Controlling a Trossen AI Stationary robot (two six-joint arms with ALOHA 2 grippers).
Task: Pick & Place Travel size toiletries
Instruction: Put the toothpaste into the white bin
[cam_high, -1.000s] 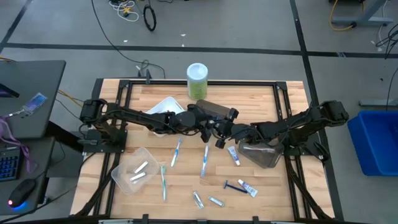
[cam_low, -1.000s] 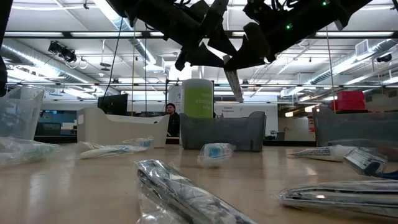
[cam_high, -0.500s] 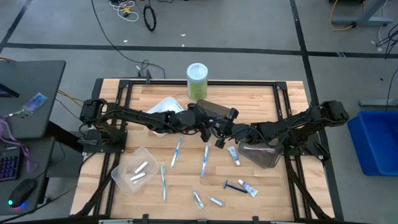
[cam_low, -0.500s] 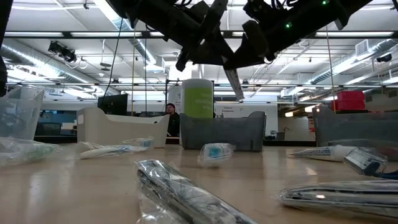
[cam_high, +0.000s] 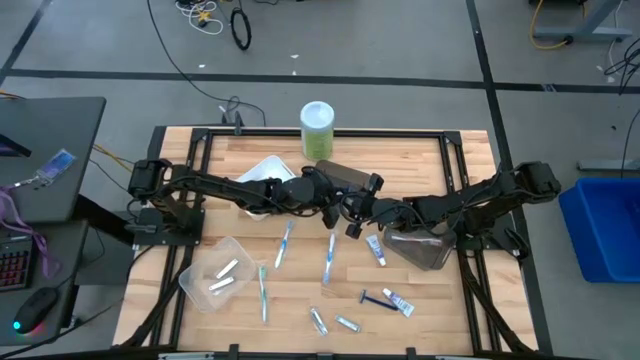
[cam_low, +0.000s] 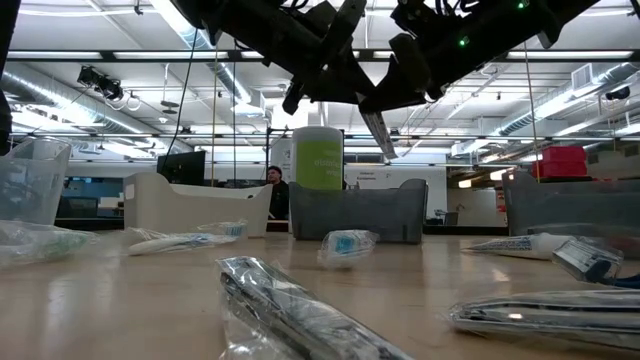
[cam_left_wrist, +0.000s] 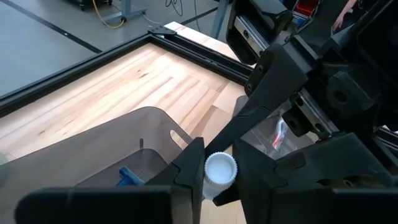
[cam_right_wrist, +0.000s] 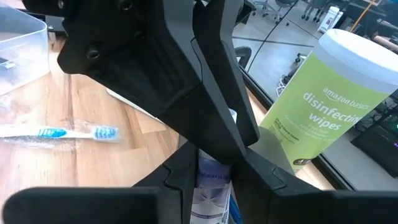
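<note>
High view showed the left gripper (cam_high: 333, 205) and right gripper (cam_high: 352, 213) meeting above mid-table, both clenched on one small white tube (cam_left_wrist: 219, 173), with bins and toothbrushes around. Behind stood a green canister (cam_right_wrist: 323, 99) reading "amazon basics disinfecting wipes".

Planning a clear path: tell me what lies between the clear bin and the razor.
High view: between the clear bin and razor lie a toothbrush and two small tubes.
</note>
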